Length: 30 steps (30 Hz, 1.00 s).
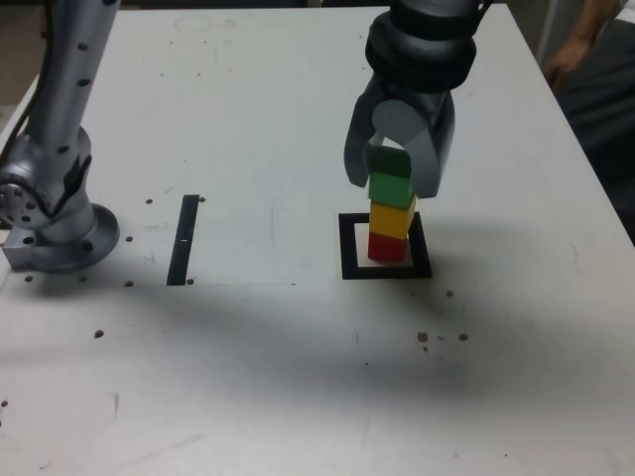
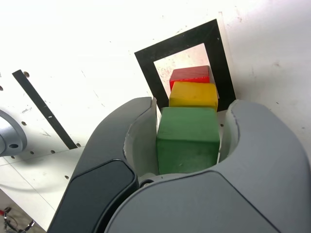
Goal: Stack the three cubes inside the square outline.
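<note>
The green cube (image 1: 390,190) tops the yellow cube (image 1: 388,220) and red cube (image 1: 387,247), inside the square outline (image 1: 387,273). The tool (image 1: 394,184) straddles the green cube, jaws parted, slim gaps beside it. Release looks in hand; next, a straight, careful lift clear.

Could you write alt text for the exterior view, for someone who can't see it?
A gripper reaches down around the green cube, top of a three-cube stack with the yellow cube in the middle and the red cube lowest, inside a black square outline on a white table.
</note>
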Each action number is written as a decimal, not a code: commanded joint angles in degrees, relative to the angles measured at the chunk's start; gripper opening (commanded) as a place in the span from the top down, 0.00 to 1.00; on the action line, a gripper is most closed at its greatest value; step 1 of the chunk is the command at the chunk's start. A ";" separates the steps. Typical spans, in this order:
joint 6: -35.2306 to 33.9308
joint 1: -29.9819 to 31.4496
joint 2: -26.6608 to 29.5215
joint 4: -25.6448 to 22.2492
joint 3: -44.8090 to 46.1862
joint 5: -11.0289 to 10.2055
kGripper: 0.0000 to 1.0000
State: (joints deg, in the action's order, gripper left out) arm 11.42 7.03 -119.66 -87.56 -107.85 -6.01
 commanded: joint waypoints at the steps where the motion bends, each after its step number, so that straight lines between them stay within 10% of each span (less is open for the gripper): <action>1: 0.08 -0.29 -0.13 0.25 0.46 0.03 0.01; 30: -4.91 -0.52 19.31 5.75 19.98 -3.77 0.00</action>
State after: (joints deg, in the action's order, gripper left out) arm 6.97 6.58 -101.77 -82.44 -89.10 -9.69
